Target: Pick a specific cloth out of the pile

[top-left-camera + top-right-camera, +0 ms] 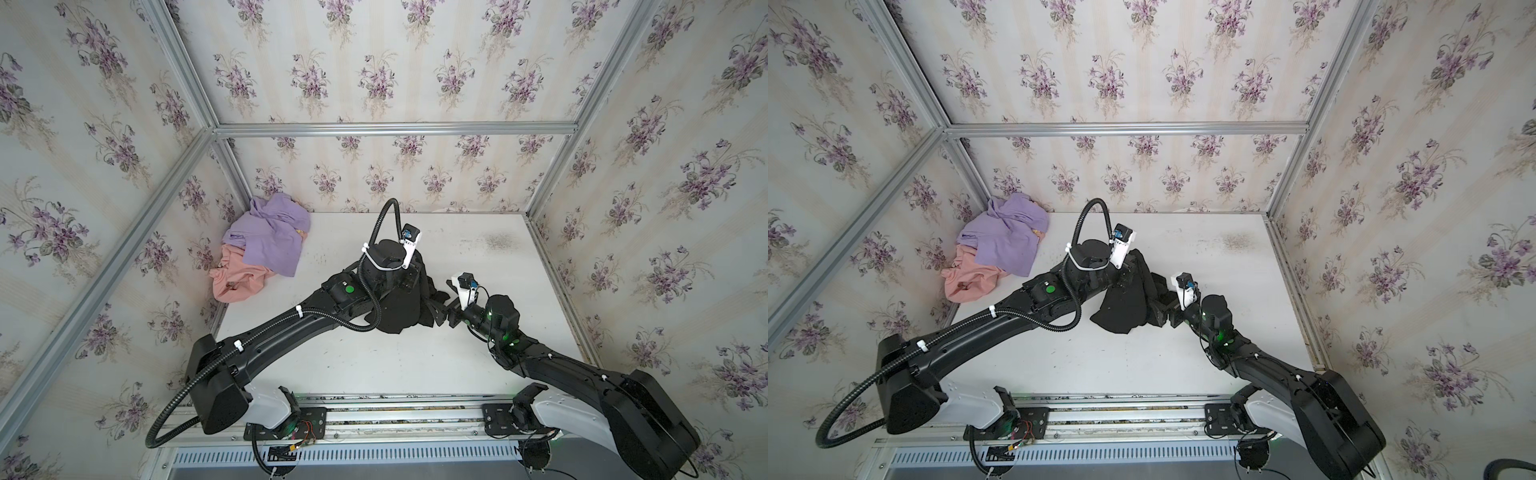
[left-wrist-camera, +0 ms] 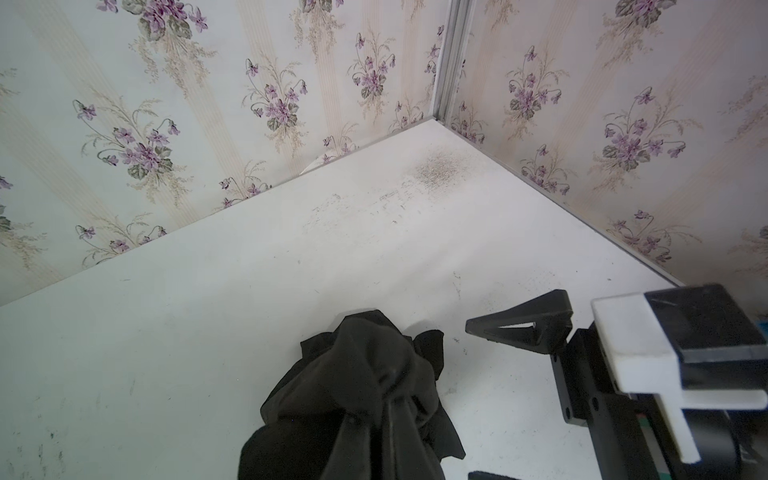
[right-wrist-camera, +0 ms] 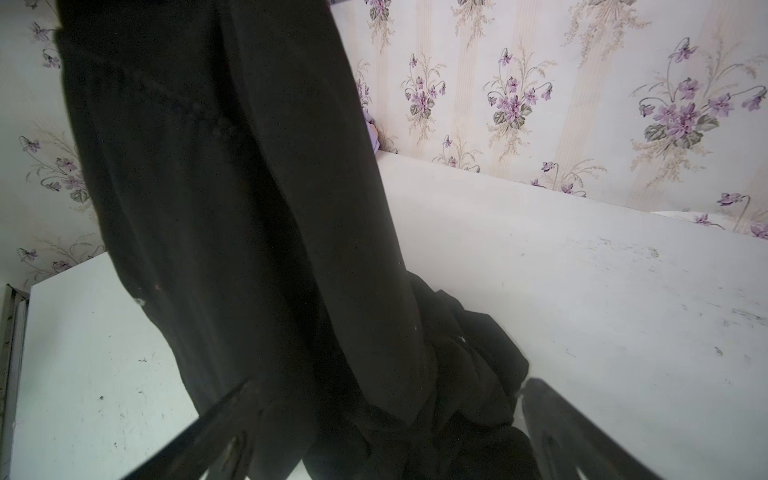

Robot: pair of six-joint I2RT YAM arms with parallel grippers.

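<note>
The black cloth (image 1: 399, 309) (image 1: 1125, 303) hangs from my left gripper (image 1: 1128, 270), which is shut on its bunched top (image 2: 365, 386) above the middle of the white table (image 1: 374, 365). Fabric hides the left jaws, and the cloth's lower end rests on the table. My right gripper (image 1: 443, 303) (image 3: 386, 415) is open just to the right. Its fingers (image 3: 224, 419) straddle the cloth's lower folds (image 3: 465, 374). The rest of the pile lies in the far left corner, with a lilac cloth (image 1: 270, 237) (image 1: 1011, 237) over a salmon-pink one (image 1: 237, 284) (image 1: 967, 284).
Floral-papered walls with aluminium posts (image 1: 187, 75) close in the table on the left, back and right. A mounting rail (image 1: 395, 415) runs along the front edge. A grey smudge (image 1: 496, 241) marks the back right of the table.
</note>
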